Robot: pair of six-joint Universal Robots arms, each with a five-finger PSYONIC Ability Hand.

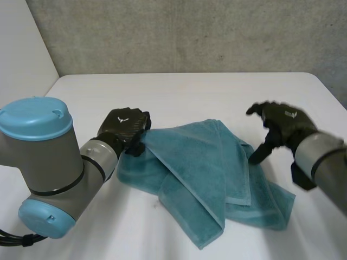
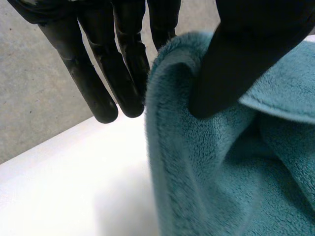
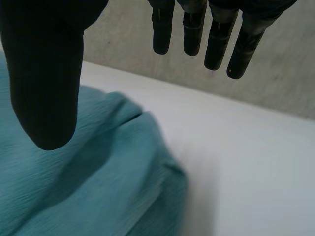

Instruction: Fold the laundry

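A teal towel (image 1: 209, 173) lies loosely folded in overlapping layers in the middle of the white table (image 1: 217, 92). My left hand (image 1: 126, 129) is at the towel's far-left corner. There the towel's rolled edge (image 2: 170, 73) stands between the thumb (image 2: 236, 64) and the straight fingers (image 2: 106, 93), pinched. My right hand (image 1: 281, 123) hovers just above the towel's right edge with spread fingers. Its thumb (image 3: 47, 88) and fingers (image 3: 216, 44) stand wide apart over the cloth (image 3: 83, 182) and hold nothing.
The table's far edge meets a grey concrete wall (image 1: 190, 32). Bare white tabletop surrounds the towel on every side.
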